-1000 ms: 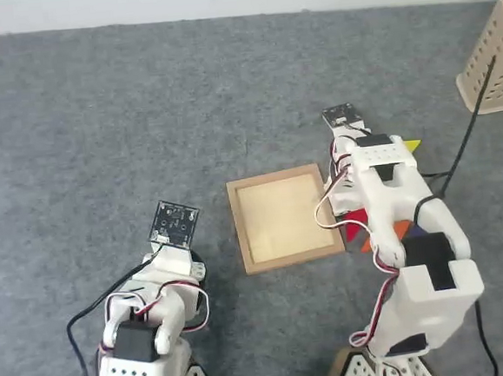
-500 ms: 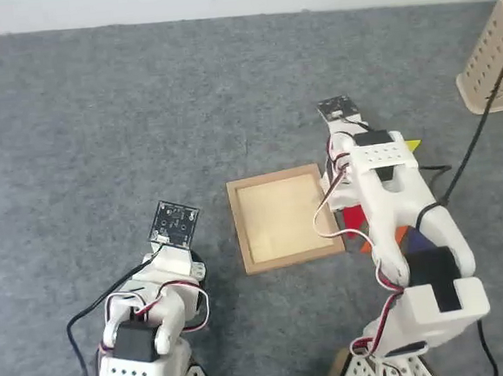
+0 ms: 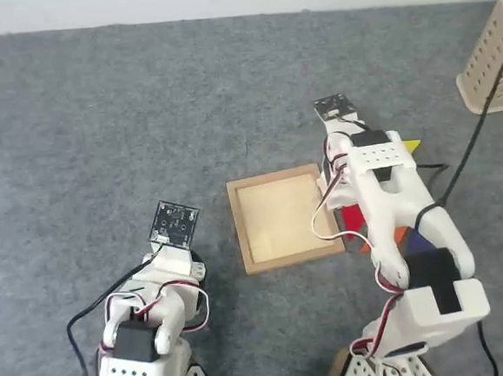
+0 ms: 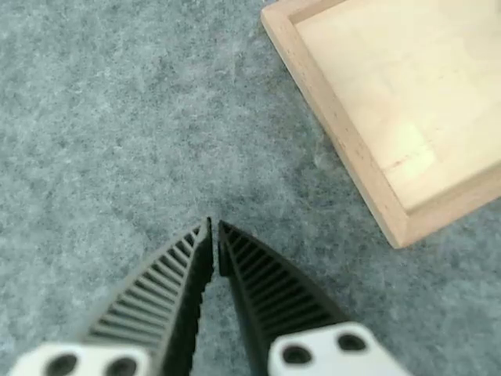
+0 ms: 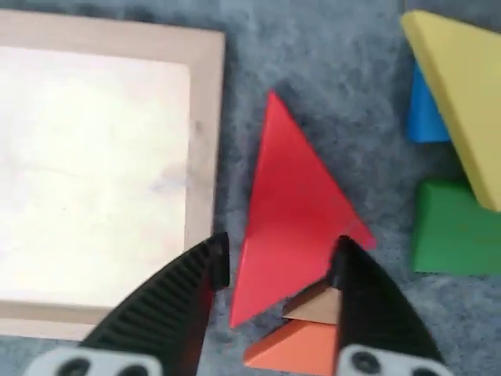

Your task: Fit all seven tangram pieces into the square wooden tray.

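Red triangle point(image 5: 290, 204) was seen between the parted fingers of the right gripper point(image 5: 282, 243), just beside the square wooden tray point(image 3: 241, 228).

The right gripper was held open over the triangle, one finger on each side; contact could not be judged. An orange piece point(image 5: 293, 352) and a small tan piece point(image 5: 317, 305) were tucked against the triangle's lower edge. A yellow triangle point(image 5: 462, 86), a blue piece point(image 5: 427, 117) and a green piece point(image 5: 454, 227) were grouped farther from the tray. Every piece seen was outside the tray. The left gripper point(image 4: 213, 231) was held low over the carpet near a tray corner, its fingers pressed together on nothing.
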`<act>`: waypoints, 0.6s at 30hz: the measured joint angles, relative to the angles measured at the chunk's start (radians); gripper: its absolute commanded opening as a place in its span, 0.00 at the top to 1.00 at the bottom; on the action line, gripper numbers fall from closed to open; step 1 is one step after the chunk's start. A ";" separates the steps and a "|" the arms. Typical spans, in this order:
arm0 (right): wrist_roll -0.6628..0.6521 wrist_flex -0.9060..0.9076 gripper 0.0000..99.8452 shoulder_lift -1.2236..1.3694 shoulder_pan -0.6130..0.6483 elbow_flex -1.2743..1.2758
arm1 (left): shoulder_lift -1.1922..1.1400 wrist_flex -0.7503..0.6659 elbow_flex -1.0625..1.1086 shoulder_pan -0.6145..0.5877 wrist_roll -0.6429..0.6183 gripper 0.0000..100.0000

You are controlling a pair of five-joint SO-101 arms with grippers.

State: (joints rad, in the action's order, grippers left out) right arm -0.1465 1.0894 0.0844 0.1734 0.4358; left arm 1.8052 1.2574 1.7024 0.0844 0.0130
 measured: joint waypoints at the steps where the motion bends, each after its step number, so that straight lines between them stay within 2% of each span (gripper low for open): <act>1: 0.000 0.000 0.73 0.000 -0.017 0.000 | 0.000 0.000 0.000 0.000 0.000 0.99; 10: -0.012 0.000 0.73 0.114 -0.055 -0.066 | 0.000 0.000 0.000 0.000 0.000 0.99; 18: -0.012 0.000 0.74 0.141 -0.005 -0.087 | 0.000 0.000 0.000 0.000 0.000 0.99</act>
State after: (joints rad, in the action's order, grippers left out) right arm -0.1588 1.0894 0.2256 0.1688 0.3483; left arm 1.8052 1.2574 1.7024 0.0844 0.0130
